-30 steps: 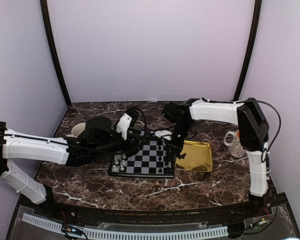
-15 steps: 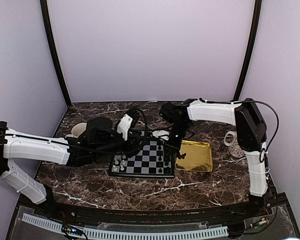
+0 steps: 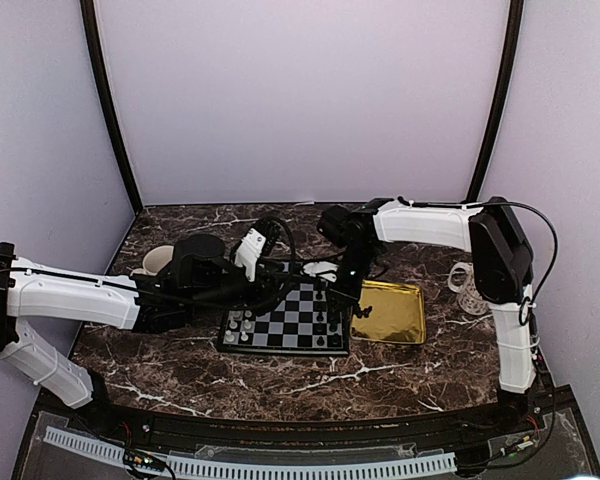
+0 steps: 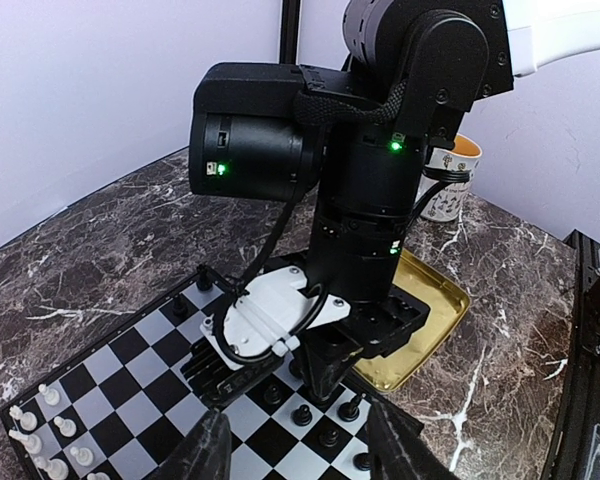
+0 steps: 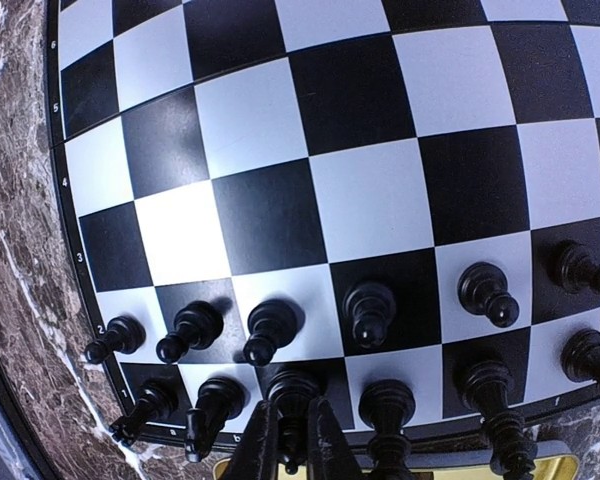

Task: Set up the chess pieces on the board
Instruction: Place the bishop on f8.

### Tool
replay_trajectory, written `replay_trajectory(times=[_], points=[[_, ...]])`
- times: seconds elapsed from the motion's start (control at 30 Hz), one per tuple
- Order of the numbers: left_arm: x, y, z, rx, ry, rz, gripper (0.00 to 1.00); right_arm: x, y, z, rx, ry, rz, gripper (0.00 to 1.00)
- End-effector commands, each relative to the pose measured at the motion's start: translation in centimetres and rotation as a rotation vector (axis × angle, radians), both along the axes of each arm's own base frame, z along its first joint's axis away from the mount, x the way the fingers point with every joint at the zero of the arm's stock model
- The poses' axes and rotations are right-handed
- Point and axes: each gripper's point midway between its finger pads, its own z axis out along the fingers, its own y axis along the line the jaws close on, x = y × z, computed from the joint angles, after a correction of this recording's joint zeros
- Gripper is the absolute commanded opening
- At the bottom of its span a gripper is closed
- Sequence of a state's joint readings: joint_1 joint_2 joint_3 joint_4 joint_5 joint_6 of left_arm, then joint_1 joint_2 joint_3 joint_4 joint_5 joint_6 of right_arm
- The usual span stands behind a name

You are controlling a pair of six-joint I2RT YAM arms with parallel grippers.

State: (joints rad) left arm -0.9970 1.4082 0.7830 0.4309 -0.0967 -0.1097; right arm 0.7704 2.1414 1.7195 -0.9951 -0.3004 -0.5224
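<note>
Seen from above, the right gripper (image 3: 337, 291) blends into the dark far right part of the board (image 3: 280, 330), and its fingertips cannot be made out there. Its wrist camera shows the fingers almost closed, pinching a black chess piece (image 5: 292, 388) in the edge row, with the piece's top partly hidden between them. The left gripper (image 4: 298, 455) hangs above the board with its fingers apart and empty, cut off by the frame edge.

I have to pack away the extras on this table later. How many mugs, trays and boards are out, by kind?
Mugs: 2
Gold tray: 1
Chessboard: 1
Total: 4
</note>
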Motion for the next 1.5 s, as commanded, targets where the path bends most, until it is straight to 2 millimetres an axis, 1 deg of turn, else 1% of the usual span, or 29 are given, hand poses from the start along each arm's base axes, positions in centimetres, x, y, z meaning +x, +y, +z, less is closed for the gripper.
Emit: replay_trajectory(times=[0.0,0.27,0.33,0.4,0.67,0.9,1.0,1.1,1.13,1.3,1.4,1.47], points=[[0.1,-0.1,0.9,-0.023,-0.004,-0.003,0.48,-0.7,-0.3,0.8,-0.007,-0.013,0.01,0.08],[0.1,-0.2,0.9,-0.03,0.0,-0.007,0.48,-0.9,-0.7,1.3,-0.008,-0.032,0.007,0.08],[0.0,-0.3,0.8,-0.033,0.004,-0.008,0.48,-0.8,-0.7,1.3,-0.004,-0.033,0.004,0.1],[0.0,-0.3,0.8,-0.035,0.007,-0.009,0.48,-0.9,-0.6,1.2,0.0,-0.032,0.006,0.13],[-0.1,-0.1,0.8,-0.041,0.011,-0.007,0.48,-0.7,0.1,1.4,0.019,-0.027,0.01,0.12],[-0.2,0.0,0.8,-0.045,0.012,-0.008,0.48,-0.6,0.2,1.4,0.017,-0.044,0.008,0.12],[-0.2,0.0,0.6,-0.047,0.015,-0.009,0.48,-0.4,0.4,1.7,0.025,-0.056,0.005,0.14],[-0.2,0.0,0.7,-0.05,0.016,-0.009,0.48,-0.2,0.4,1.9,0.027,-0.065,0.001,0.23],[-0.3,0.0,0.6,-0.051,0.017,-0.009,0.48,-0.2,0.4,1.9,0.027,-0.065,0.0,0.24],[-0.4,0.1,0.8,-0.057,0.019,-0.008,0.48,0.0,0.8,3.1,0.049,-0.082,-0.002,0.24],[-0.4,0.2,1.0,-0.062,0.017,-0.008,0.48,0.2,0.8,4.4,0.061,-0.098,-0.006,0.24],[-0.4,0.2,1.2,-0.063,0.014,-0.008,0.48,0.4,0.8,5.7,0.077,-0.124,-0.008,0.25]])
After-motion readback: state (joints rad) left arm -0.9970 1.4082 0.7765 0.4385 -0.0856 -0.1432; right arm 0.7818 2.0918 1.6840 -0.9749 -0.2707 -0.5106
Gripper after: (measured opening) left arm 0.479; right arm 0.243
